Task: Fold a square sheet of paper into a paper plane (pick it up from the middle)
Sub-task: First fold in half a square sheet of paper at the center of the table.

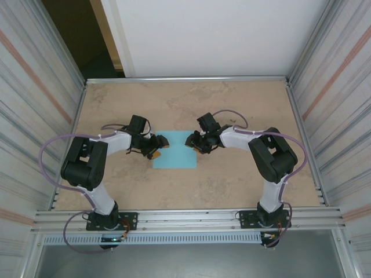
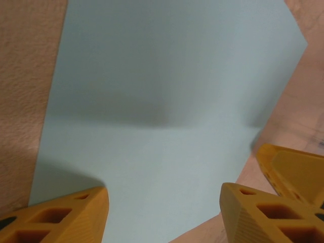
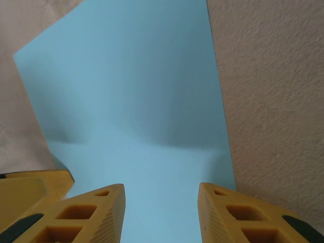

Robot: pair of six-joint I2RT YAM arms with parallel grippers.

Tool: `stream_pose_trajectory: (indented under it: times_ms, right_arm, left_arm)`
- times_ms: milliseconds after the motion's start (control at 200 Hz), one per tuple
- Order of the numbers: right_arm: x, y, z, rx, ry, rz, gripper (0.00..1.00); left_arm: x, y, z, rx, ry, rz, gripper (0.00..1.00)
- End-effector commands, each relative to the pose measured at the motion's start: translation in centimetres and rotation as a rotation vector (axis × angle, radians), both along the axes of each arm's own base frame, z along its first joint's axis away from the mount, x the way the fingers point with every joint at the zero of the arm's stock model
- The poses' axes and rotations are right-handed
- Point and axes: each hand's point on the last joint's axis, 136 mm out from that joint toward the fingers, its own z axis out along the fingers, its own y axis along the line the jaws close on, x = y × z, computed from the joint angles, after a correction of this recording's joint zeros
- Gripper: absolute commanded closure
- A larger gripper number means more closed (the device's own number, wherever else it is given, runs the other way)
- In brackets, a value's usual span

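The square sheet of paper (image 1: 175, 152) is plain light blue and lies on the tan table in the middle. My left gripper (image 1: 156, 145) is low over its left edge and my right gripper (image 1: 196, 145) over its right edge, tips facing each other. In the left wrist view the sheet (image 2: 162, 101) runs under the left gripper (image 2: 164, 212), whose yellow fingers stand wide apart. The right wrist view has the sheet (image 3: 131, 101) passing between the right gripper's (image 3: 161, 212) narrower-set fingers. A soft shadow crosses the sheet. No paper plane shape is seen.
The tan table (image 1: 232, 104) is walled by ribbed metal panels (image 1: 35, 104) at left and right and a white board at the back. The right gripper's finger (image 2: 298, 172) enters the left wrist view; the left gripper's finger (image 3: 30, 187) enters the right wrist view.
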Motion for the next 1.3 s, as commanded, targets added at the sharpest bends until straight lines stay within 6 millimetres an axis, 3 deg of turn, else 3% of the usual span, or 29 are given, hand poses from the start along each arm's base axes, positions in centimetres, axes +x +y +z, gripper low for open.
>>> stream_pose_trajectory:
  times_ms: [0, 241, 456, 526, 847, 1032, 1298]
  right_arm:
    - [-0.9, -0.4, -1.5, -0.030, 0.045, 0.000, 0.59]
    - [-1.3, -0.6, -2.7, -0.049, 0.072, 0.006, 0.59]
    - [-1.6, -0.8, -3.5, -0.064, 0.090, 0.004, 0.60]
    - [-1.6, -0.9, -3.7, -0.070, 0.093, 0.002, 0.60]
    - [-1.7, -1.1, -4.3, -0.082, 0.103, 0.002, 0.60]
    - [-1.6, -0.6, -4.3, -0.054, 0.101, 0.018, 0.60]
    - [-1.5, 0.9, -4.7, 0.005, 0.119, 0.038, 0.61]
  left_arm:
    - [-1.4, 0.6, -1.6, 0.024, 0.071, 0.029, 0.37]
    - [-1.2, 0.4, -1.0, 0.011, 0.031, 0.007, 0.29]
    - [0.6, -0.7, 3.1, -0.027, -0.130, -0.062, 0.23]
    - [1.0, -0.9, 3.6, -0.021, -0.164, -0.083, 0.22]
    - [1.3, -2.0, 1.5, -0.024, -0.129, -0.138, 0.22]
    - [0.6, -1.5, 0.0, -0.002, -0.093, -0.127, 0.14]
    - [-0.1, -1.1, -0.3, -0.016, -0.091, -0.105, 0.10]
